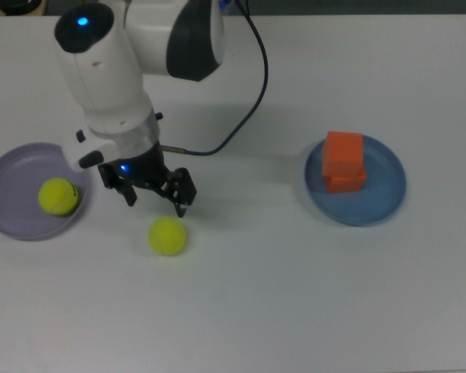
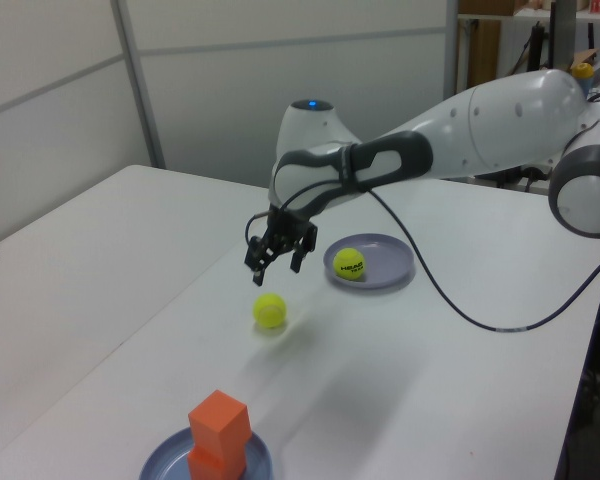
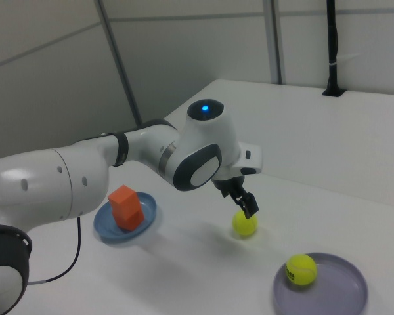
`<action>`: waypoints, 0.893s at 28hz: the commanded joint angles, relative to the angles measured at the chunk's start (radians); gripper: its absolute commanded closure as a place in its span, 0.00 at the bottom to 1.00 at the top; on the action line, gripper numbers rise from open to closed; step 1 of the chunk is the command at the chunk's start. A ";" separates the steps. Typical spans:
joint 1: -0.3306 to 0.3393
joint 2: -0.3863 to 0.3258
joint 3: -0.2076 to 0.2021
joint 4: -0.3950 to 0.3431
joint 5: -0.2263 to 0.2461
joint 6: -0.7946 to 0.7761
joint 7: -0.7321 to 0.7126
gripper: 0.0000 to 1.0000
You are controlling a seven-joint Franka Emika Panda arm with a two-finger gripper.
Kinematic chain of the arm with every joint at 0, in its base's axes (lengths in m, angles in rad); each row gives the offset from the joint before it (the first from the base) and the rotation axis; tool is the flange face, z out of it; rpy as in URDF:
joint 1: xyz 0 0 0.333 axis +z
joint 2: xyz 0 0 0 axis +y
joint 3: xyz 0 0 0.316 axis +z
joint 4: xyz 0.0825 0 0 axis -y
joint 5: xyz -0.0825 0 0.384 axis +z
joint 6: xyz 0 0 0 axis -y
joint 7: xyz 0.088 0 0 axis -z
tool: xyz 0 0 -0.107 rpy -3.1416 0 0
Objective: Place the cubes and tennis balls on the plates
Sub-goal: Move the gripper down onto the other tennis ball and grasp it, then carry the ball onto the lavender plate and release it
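Two orange cubes [image 1: 342, 155] stand stacked, one on the other, on the blue plate [image 1: 384, 194] at the top view's right. One tennis ball [image 1: 58, 196] with a black mark lies on the lavender plate [image 1: 12, 167] at the top view's left. The other tennis ball [image 1: 167, 235] sits loose on the white table. My gripper [image 1: 157, 200] hangs open just above and behind this loose ball, holding nothing. In the left view the gripper [image 2: 273, 264] is above the loose ball [image 2: 270, 311], and the right view shows its fingers [image 3: 251, 210] close over the ball [image 3: 245, 224].
A black cable [image 1: 248, 101] runs from the arm across the table's back. The white arm [image 1: 116, 85] reaches over the table between the two plates. The table's edges are well away from the plates in the left view.
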 commanded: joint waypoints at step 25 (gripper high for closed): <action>0.025 0.114 -0.001 0.004 0.008 0.146 0.013 0.00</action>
